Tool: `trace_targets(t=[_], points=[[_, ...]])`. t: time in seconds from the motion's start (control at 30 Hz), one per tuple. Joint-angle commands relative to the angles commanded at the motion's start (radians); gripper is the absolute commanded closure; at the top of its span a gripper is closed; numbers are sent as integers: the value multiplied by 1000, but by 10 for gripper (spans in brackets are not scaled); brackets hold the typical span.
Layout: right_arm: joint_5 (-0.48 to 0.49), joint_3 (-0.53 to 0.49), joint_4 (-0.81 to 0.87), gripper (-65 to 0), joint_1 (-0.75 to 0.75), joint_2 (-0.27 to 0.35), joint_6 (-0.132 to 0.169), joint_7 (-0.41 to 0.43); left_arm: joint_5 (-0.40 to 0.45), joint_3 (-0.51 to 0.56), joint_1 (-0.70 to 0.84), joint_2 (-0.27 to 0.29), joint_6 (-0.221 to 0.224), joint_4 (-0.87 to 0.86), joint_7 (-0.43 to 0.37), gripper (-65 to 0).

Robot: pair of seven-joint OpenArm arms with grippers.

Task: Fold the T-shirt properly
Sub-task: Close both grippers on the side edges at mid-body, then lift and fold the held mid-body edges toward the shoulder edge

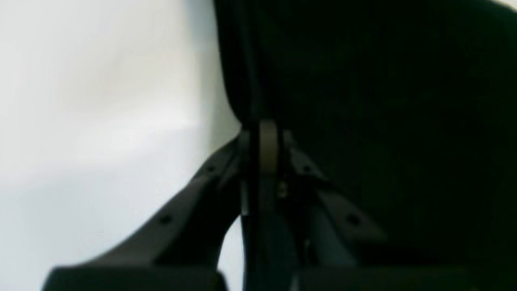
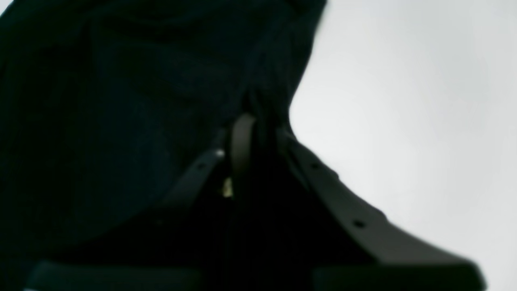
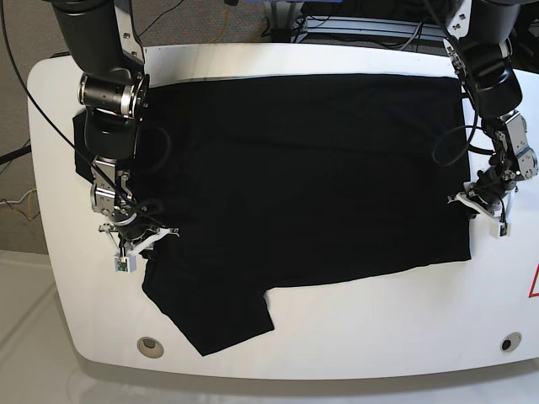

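The black T-shirt [image 3: 295, 168] lies spread across the white table [image 3: 404, 337], with one sleeve [image 3: 215, 316] reaching toward the front edge. On the base view's right, my left gripper [image 3: 469, 204] sits at the shirt's side edge. In the left wrist view its fingers [image 1: 267, 147] are closed on a fold of black cloth [image 1: 363, 101]. On the base view's left, my right gripper [image 3: 145, 240] is at the opposite edge near the sleeve. Its fingers [image 2: 241, 141] pinch the black cloth [image 2: 121, 101] too. No print shows on the shirt.
Round holes [image 3: 151, 345] [image 3: 506, 342] sit in the table's front corners. Cables [image 3: 25, 93] hang off the table's left side. A red marking [image 3: 534, 282] is at the right edge. Bare white tabletop runs along the front.
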Motion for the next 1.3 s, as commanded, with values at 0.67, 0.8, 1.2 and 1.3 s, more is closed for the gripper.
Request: trace_targets(t=[0.67, 0.8, 1.2, 1.3], points=[[9, 4, 45, 0, 10, 3, -1, -3, -10, 3, 0, -8, -39, 6, -46, 0], [8, 5, 37, 0, 16, 11, -17, 0, -13, 4, 4, -9, -39, 8, -41, 0], [58, 8, 158, 0, -17, 61, -25, -52, -14, -2, 18, -15, -34, 30, -20, 0], [94, 10, 224, 0, -44, 68, -21, -95, -14, -2, 26, -14, -36, 40, -19, 0]])
